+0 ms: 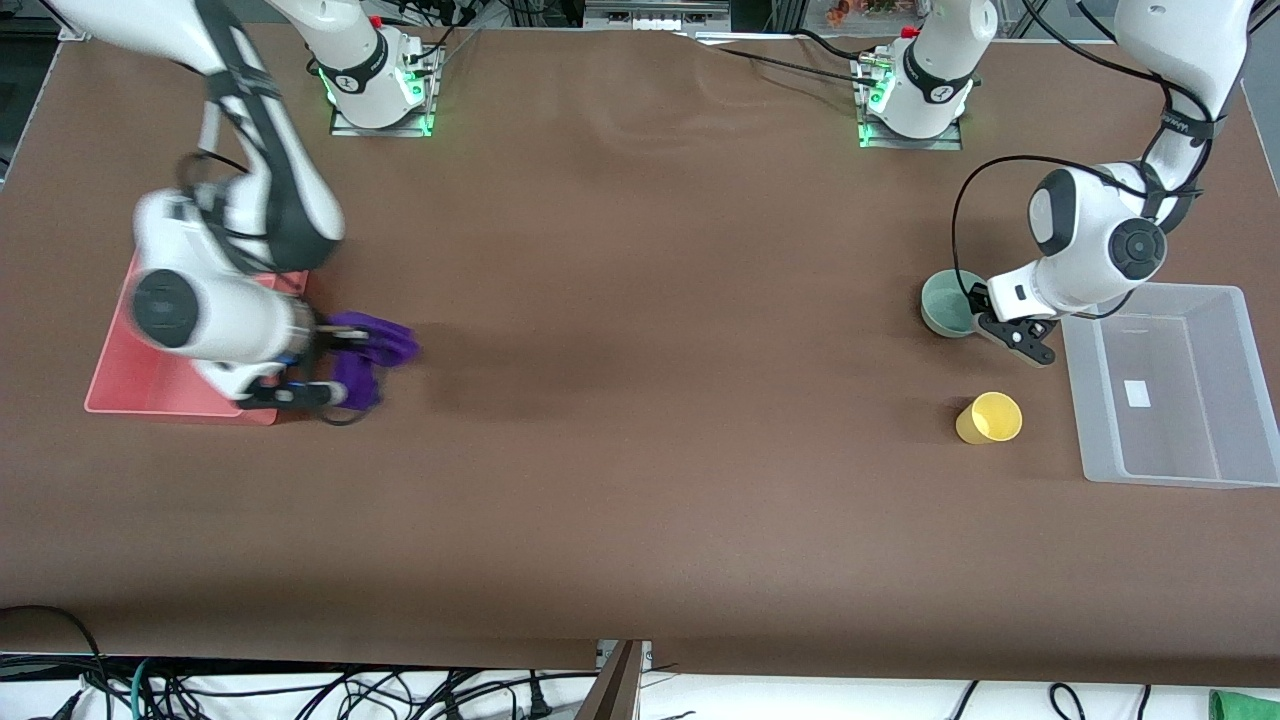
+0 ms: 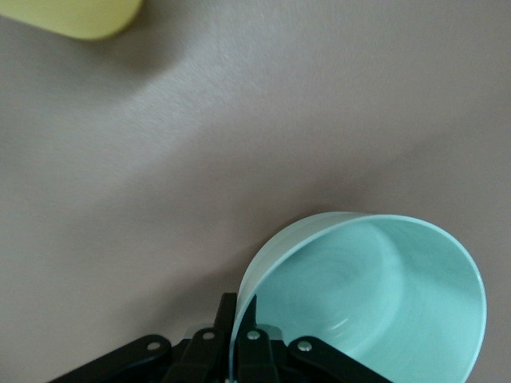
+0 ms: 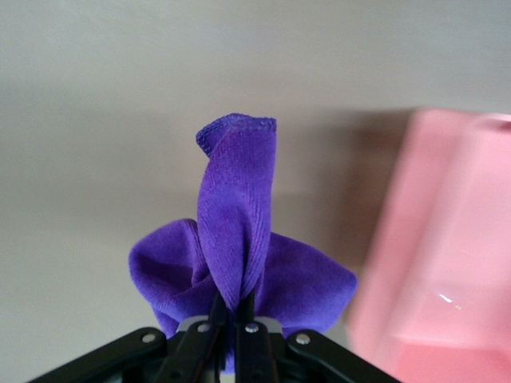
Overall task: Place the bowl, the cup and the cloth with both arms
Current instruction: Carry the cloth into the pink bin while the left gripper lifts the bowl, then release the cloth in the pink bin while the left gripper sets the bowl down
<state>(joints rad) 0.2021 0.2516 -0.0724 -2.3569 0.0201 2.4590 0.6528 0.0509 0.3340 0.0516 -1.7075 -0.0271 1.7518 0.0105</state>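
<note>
We pinch the bowl [image 1: 948,303] by its rim in the left gripper [image 1: 1003,330], beside the clear bin [image 1: 1215,300], the cup [image 1: 989,417] at its five o'clock. The right gripper [image 1: 335,372] clamps the cloth [image 1: 375,345] at the red tray's [image 1: 130,385] edge. Lift both clear of the walls before releasing. Only the wrist views show each pinch close up; only the front view shows the bin.

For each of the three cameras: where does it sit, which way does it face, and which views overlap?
Front: high across the table, facing both arms' bases; shows the red tray and clear bin.
Left wrist: on the left arm, looking past the left tool shut on the bowl's rim; cup at the edge.
Right wrist: on the right arm; right tool pinching the cloth beside the tray.
Shared: front and left wrist both show bowl and cup.
</note>
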